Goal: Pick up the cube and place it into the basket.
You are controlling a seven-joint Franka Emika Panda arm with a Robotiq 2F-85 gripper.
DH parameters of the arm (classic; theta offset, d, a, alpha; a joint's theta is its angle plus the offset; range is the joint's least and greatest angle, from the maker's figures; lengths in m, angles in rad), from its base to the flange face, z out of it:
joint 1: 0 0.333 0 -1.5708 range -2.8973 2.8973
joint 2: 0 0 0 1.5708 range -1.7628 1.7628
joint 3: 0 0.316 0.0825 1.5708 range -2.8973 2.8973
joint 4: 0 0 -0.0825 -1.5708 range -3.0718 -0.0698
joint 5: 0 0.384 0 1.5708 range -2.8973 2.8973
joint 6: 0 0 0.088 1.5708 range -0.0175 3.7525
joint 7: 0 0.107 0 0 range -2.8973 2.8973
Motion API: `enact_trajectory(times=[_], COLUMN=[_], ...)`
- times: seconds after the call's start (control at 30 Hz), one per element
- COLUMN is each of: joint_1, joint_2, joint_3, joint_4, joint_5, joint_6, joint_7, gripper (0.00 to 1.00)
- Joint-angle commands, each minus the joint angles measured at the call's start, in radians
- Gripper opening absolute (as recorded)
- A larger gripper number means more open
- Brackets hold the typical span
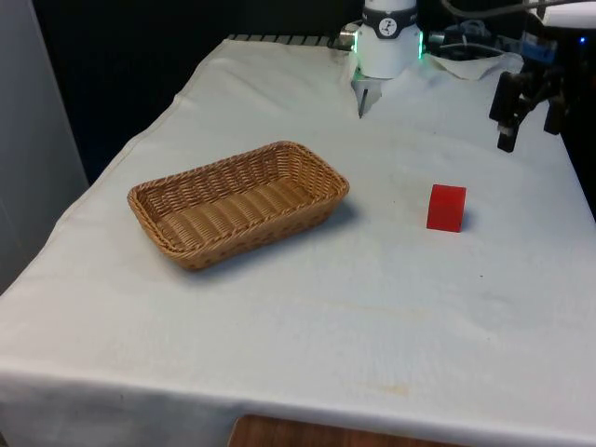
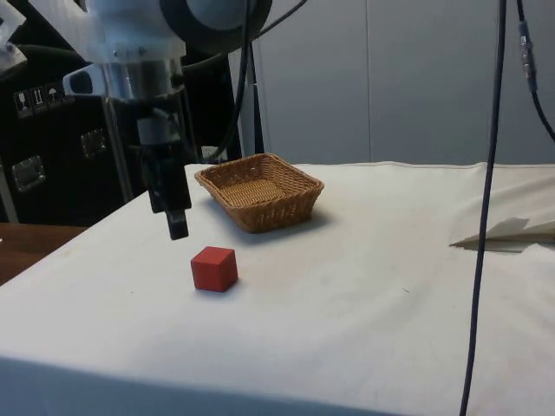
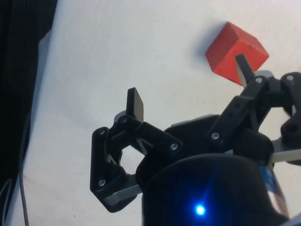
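Resting on the cloth-draped tabletop (image 1: 307, 307), the smooth red cube (image 1: 446, 207) sat well right of the empty oblong wicker basket (image 1: 238, 202) in the front view. The gripper (image 3: 188, 92) hovered beside the cube, jaws released, holding nothing.

One finger (image 3: 243, 69) of the end effector (image 3: 188, 87) overlaps the cube (image 3: 233, 47) in the wrist view; the counter (image 1: 307, 354) ends above the front view's lower edge.
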Motion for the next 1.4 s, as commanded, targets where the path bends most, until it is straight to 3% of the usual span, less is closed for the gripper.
enact_trajectory(times=[0.0,0.07,0.23,0.33,0.7,1.13,1.37], joint_1=[-0.003,0.0,-0.008,-0.005,-0.015,-0.021,-0.019], joint_2=[0.001,0.001,0.02,0.024,0.061,0.085,0.087], joint_3=[0.003,0.0,0.001,-0.003,-0.007,-0.014,-0.015], joint_4=[-0.003,-0.001,-0.013,-0.009,-0.019,-0.021,-0.018], joint_5=[0.008,0.001,0.03,0.027,0.068,0.075,0.069], joint_6=[0.01,0.001,0.039,0.031,0.074,0.089,0.086], joint_7=[-0.003,0.0,0.003,0.005,0.04,0.097,0.099], gripper=[1.0,1.0,1.0,1.0,1.0,1.0,1.0])
